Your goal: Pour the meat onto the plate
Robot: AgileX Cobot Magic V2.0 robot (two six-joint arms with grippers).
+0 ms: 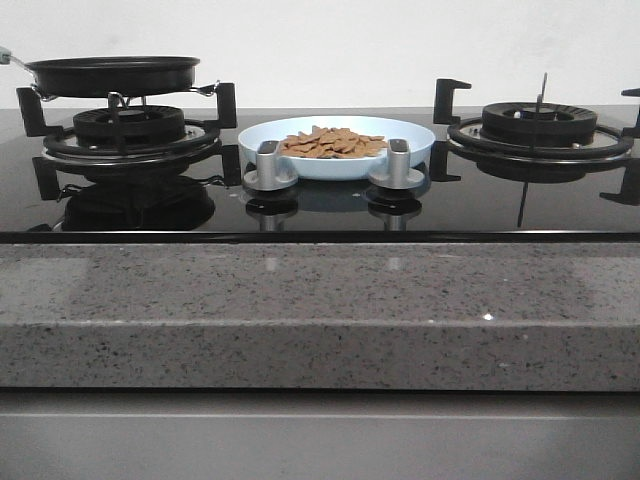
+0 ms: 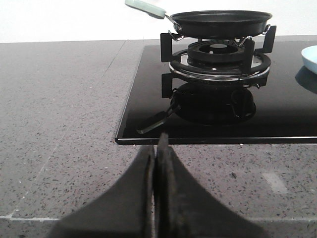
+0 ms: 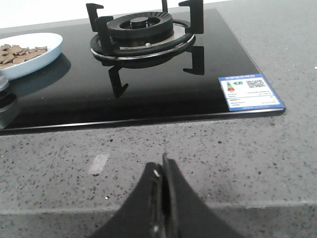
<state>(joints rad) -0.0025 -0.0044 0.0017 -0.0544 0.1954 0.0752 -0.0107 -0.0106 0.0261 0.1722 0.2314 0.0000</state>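
**Meat's on the plate, both claws parked — last step is just staying clear**

Hob first: black glass top set in a grey speckled counter, a burner either side, two silver knobs in front of the middle.

Pan sits flat on the left burner, mint handle pointing away to the left. From my front view I can't see into it, so I can't say whether anything's left inside.

Plate is on the glass between the burners, just behind the knobs. Meat is heaped in the middle of it, well inside the rim; no slices visible on the glass.

Left claw is clenched on nothing, fingers pressed together, over the counter near the hob's front left corner. Right claw likewise pinched shut and empty, over the counter in front of the right burner, near the energy label.

My read: pour looks done. To finish well I'd hold both arms low and back, off the knobs and the pan handle. If checking the pan for leftovers, I'd come in from above, not sideways across the plate.
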